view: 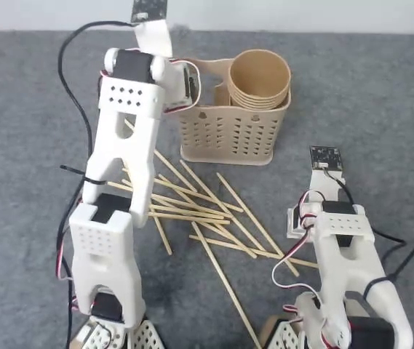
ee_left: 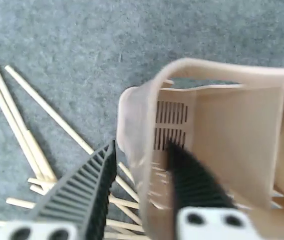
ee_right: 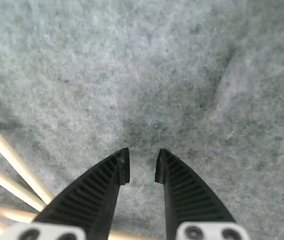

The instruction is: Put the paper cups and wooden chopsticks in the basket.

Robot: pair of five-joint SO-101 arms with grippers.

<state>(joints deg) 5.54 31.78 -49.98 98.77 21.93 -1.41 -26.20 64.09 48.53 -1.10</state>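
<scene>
Two arms at a grey felt mat, with the beige slotted basket as the reference point. The paper cups are nested in one stack and stand upright inside the basket, in the compartment at the end farther from the left arm. The stack's rim rises above the basket's rim. The wooden chopsticks lie loose on the mat on the side of the basket nearer the arm bases. They are crossed and fanned over one another, and the nearest ends come close to the basket's foot. The left arm extends over these sticks to the other end of the basket. In its wrist view the left gripper straddles that end wall, with one finger outside the basket and the other inside the compartment. The jaws stand apart, wider than the wall, and hold nothing. Beyond them, several chopsticks show on the mat beside the basket. The right arm is well apart from the basket, at the far edge of the chopstick scatter. The right gripper points down at bare mat, its fingers separated by a narrow gap with nothing between them, and a few chopsticks lie just beside it.
</scene>
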